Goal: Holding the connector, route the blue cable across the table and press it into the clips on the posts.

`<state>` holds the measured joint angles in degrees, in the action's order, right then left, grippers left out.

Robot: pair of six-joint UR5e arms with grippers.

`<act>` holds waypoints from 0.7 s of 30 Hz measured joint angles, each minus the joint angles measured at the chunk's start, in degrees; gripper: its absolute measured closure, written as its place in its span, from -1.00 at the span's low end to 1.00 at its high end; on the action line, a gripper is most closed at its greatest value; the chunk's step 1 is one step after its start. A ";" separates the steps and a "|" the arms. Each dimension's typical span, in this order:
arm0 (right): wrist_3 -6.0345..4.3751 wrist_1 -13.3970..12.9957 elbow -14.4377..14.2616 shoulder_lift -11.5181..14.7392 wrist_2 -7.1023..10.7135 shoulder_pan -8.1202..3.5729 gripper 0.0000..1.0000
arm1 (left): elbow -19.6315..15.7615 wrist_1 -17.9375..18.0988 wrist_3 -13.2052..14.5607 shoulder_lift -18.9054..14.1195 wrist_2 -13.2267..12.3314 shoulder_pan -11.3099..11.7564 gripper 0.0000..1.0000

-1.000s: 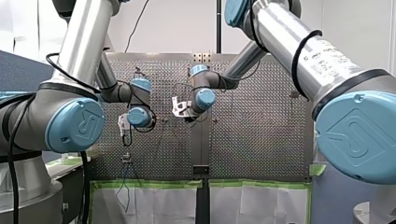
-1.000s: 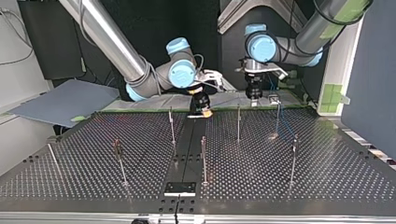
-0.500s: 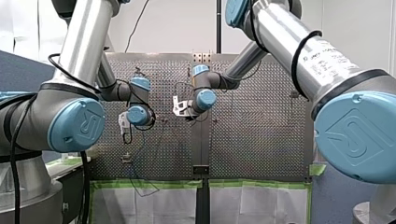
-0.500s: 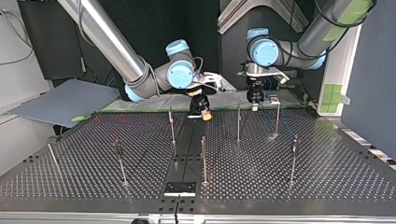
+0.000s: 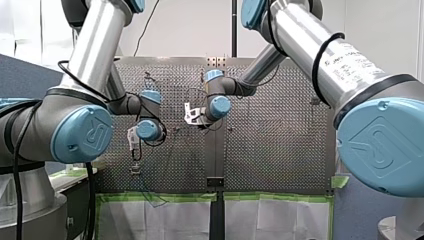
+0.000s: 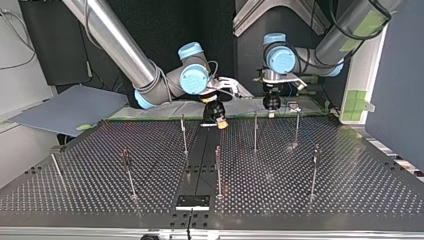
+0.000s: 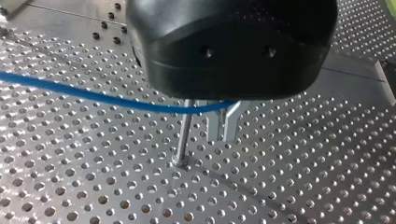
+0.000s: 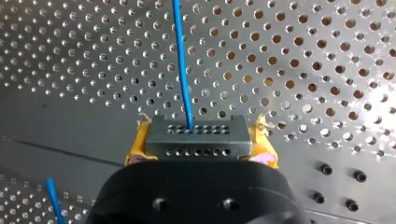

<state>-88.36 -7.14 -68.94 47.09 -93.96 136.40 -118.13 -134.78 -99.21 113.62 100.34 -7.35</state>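
Across the perforated worktop (image 6: pixel 350 180) most posts (image 6: pixel 218 170) look bare, so routing seems barely begun. My right pincer (image 8: pixel 198 142) is clamped by its yellow pads (image 8: pixel 134 148) on the connector (image 8: pixel 198 133), the blue cable (image 8: pixel 181 60) running out ahead. My left pincer (image 7: pixel 224 126) hangs beside one post, the cable crossing there, its grip unreadable.

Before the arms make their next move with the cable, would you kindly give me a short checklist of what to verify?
1. The connector clamped in my right claw: ok, between its yellow pads.
2. The blue cable leaves the connector unkinked: ok.
3. Cable pressed into a clip on the post beside my left claw: cannot tell, the post's top is hidden.
4. My left claw's grip on the cable: cannot tell.
5. Both claws apart in the top view: ok.
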 joint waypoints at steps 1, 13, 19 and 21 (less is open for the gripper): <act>-0.03 -0.10 0.00 0.00 0.00 -0.03 1.00 | 0.15 0.01 0.00 0.10 -0.11 0.01 0.99; -2.02 -1.99 -0.03 -0.37 1.57 -0.39 1.00 | 1.25 0.16 -0.20 0.25 -1.74 0.37 0.99; -2.86 -3.57 -0.02 -1.38 2.60 -0.67 1.00 | 2.57 0.28 -0.45 1.90 -2.46 0.68 0.99; -2.82 -3.69 0.01 -1.51 2.68 -0.84 1.00 | 2.96 0.60 -0.68 2.50 -2.61 0.86 0.99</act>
<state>-91.18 -10.83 -68.93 45.59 -91.28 135.56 -115.17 -134.18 -99.90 116.12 97.73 -6.48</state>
